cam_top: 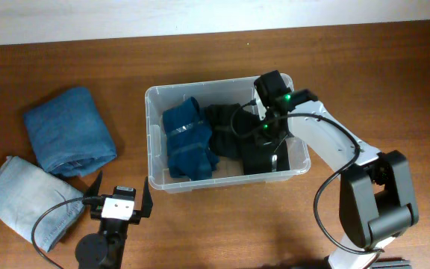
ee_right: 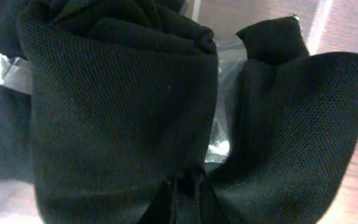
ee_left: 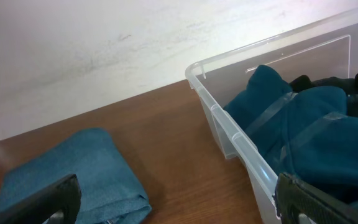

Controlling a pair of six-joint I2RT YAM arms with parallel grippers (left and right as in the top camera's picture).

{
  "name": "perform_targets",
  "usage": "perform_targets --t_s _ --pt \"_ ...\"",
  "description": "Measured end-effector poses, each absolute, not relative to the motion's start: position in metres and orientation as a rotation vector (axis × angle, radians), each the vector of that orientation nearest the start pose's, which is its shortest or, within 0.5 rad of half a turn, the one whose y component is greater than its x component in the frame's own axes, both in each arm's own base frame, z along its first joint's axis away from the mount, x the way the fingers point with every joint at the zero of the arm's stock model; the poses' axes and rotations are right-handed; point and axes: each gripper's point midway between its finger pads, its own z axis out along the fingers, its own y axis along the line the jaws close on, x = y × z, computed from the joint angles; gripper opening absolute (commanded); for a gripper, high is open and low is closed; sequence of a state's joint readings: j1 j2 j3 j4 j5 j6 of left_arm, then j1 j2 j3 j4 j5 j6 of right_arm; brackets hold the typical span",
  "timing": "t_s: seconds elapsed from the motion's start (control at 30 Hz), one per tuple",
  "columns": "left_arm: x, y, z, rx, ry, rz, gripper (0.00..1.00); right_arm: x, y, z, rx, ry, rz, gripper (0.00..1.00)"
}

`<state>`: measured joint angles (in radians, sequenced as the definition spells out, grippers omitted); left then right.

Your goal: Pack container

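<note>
The container [cam_top: 152,134] is set on the table [cam_top: 394,82]. A taped dark blue bundle [cam_top: 189,138] is stowed in its left half and a black garment [cam_top: 258,155] in its right half. The right gripper [ee_right: 188,190] is positioned inside the container, jaws pinched on a fold of the black garment. The left gripper [cam_top: 120,196] is positioned just outside the container's near wall, jaws fully spread and empty. A folded blue cloth [cam_top: 69,131] and a pale denim piece [cam_top: 28,198] are laid left of the container.

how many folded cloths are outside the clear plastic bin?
2: a mid-blue folded cloth left of the clear plastic container; a pale grey-blue folded cloth at the front-left edge, beside it. None seem hidden.
</note>
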<state>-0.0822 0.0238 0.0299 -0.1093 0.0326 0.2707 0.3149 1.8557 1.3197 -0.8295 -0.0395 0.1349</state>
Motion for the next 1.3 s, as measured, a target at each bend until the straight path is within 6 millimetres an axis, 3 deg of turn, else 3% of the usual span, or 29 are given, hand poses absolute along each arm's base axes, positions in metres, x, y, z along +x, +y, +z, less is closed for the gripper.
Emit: perform_targets --t_s 0.13,0.23,0.37,0.43,0.5,0.57,0.67,0.7,0.8,0.9,1.0,1.17,1.3 --pt "0.244 -0.026 0.156 0.318 1.645 0.115 1.00 0.365 0.128 0.055 -0.273 2.928 0.139 0.06" --pt "0.244 -0.026 0.156 0.318 1.645 0.115 0.99 0.371 0.133 0.075 -0.285 2.919 0.171 0.06" --pt "0.244 -0.026 0.156 0.318 1.644 0.115 1.00 0.403 0.144 0.151 -0.289 2.802 0.209 0.06" --pt "0.244 -0.026 0.156 0.318 1.645 0.115 0.99 0.418 0.143 0.204 -0.271 2.702 0.215 0.06" --pt "0.244 -0.026 0.156 0.318 1.644 0.115 0.99 0.421 0.132 0.233 -0.238 2.665 0.202 0.09" --pt "0.244 -0.026 0.156 0.318 1.644 0.115 0.99 0.422 0.104 0.256 -0.161 2.648 0.173 0.12" --pt "0.244 -0.026 0.156 0.318 1.644 0.115 0.99 0.422 0.054 0.263 -0.017 2.669 0.119 0.15" --pt "0.244 -0.026 0.156 0.318 1.644 0.115 0.99 0.421 0.034 0.261 0.045 2.679 0.098 0.20" --pt "0.244 -0.026 0.156 0.318 1.644 0.115 0.99 0.418 -0.016 0.259 0.202 2.692 0.046 0.56" --pt "0.244 -0.026 0.156 0.318 1.644 0.115 0.99 0.412 -0.058 0.258 0.341 2.684 0.011 0.78" --pt "0.244 -0.026 0.156 0.318 1.644 0.115 0.99 0.407 -0.088 0.258 0.431 2.671 -0.015 0.98" --pt "0.244 -0.026 0.156 0.318 1.644 0.115 0.99 0.400 -0.114 0.258 0.519 2.657 -0.034 0.99" --pt "0.244 -0.026 0.156 0.319 1.644 0.115 0.99 0.399 -0.118 0.258 0.532 2.655 -0.036 0.99"
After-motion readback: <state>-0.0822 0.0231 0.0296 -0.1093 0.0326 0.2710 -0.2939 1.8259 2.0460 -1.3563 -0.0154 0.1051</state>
